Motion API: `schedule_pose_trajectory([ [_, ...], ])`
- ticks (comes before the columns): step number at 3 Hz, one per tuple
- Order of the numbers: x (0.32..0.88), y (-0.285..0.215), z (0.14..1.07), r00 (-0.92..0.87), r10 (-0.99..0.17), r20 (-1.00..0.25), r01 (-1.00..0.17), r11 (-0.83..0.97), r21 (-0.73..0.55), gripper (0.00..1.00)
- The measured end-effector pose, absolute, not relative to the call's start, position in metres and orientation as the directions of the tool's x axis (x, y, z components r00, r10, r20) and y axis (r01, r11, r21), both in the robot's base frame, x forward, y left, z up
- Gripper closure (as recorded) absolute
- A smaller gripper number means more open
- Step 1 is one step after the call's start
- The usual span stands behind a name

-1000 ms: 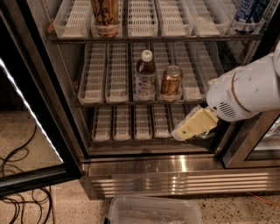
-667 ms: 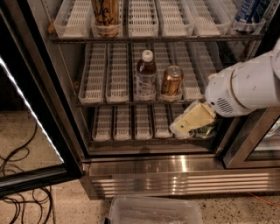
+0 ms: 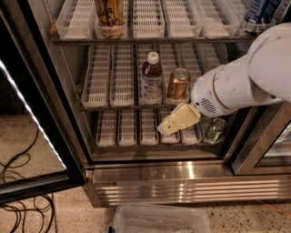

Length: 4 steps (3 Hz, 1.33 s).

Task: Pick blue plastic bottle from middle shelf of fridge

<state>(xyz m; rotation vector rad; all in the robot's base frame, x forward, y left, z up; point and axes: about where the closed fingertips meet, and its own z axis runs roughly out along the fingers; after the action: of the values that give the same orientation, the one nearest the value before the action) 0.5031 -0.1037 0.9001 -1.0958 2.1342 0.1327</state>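
The blue plastic bottle (image 3: 151, 78), with white cap, dark liquid and pale label band, stands upright on the middle shelf (image 3: 104, 98) of the open fridge (image 3: 150, 175). A gold-brown can (image 3: 178, 84) stands right beside it. My gripper (image 3: 169, 125), tan and wedge-shaped on the end of the white arm (image 3: 241, 79), hangs in front of the lower shelf, below and slightly right of the bottle, not touching it.
A tall tan printed can (image 3: 110, 16) stands on the top shelf, with a blue-white pack (image 3: 259, 13) at top right. A greenish can (image 3: 214, 131) sits on the bottom shelf. The open glass door (image 3: 32, 136) is at left, cables (image 3: 22, 200) lie on the floor, and a clear bin (image 3: 159, 220) stands below.
The gripper and arm have moved left and slightly up, closer to the fridge opening and the bottle. The bottle and cans have not moved.
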Motion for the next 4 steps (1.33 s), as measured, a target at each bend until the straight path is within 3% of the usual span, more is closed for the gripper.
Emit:
schedule_pose_trajectory([
  [2,0.538,-0.058,0.897,-0.403,-0.528,-0.747,-0.644,0.744,-0.178,0.0],
  [4,0.546,-0.049,0.905,-0.341,-0.498,-0.798,-0.552,0.793,-0.259,0.0],
])
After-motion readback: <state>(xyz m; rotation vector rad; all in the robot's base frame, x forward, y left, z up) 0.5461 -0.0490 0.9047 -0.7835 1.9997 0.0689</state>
